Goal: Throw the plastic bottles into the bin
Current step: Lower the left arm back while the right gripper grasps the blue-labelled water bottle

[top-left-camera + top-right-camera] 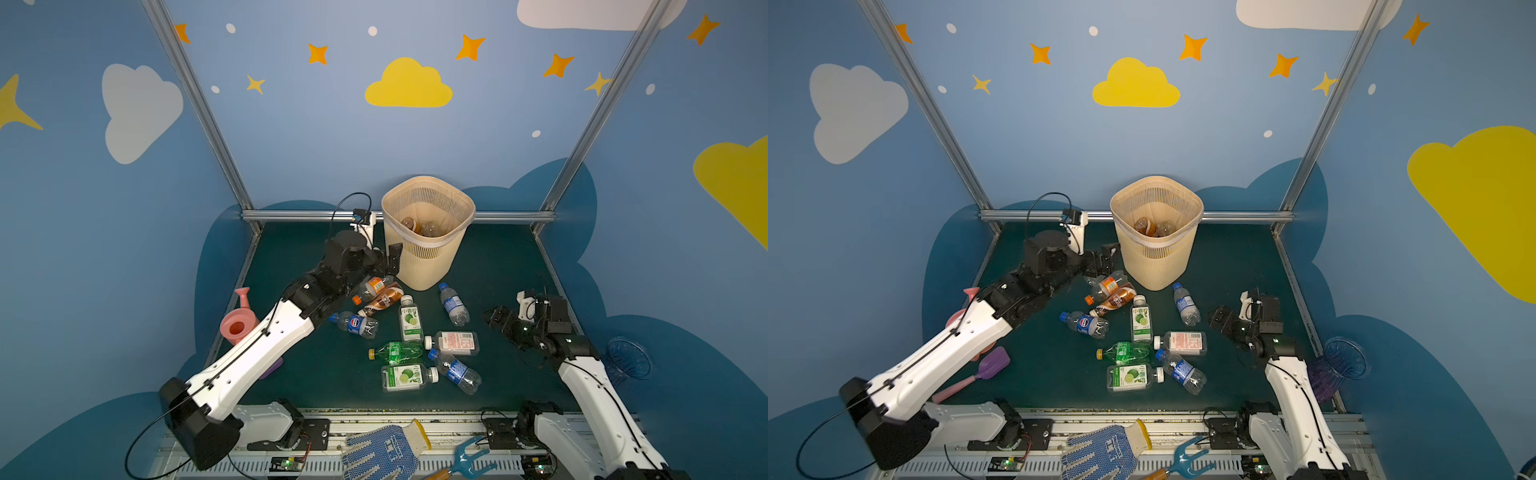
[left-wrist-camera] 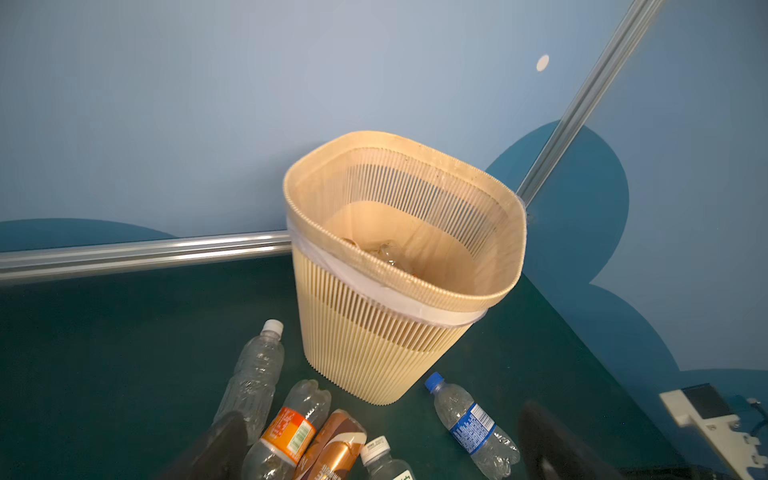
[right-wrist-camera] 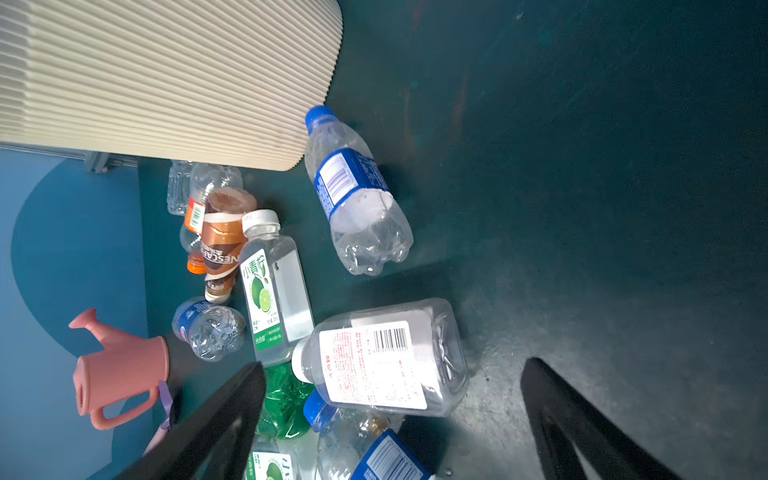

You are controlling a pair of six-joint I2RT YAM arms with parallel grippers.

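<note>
Evidently our left hand and right hand both gape empty; the plastic bottles look light, slick and crushable, so we'd pinch across their labelled middles.

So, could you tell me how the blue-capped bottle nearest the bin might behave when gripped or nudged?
The blue-capped bottle looks empty, so probably very light. Its thin clear walls look dented near the base, so a squeeze may crumple it. Lying on its round side, it would likely roll if nudged.
</note>
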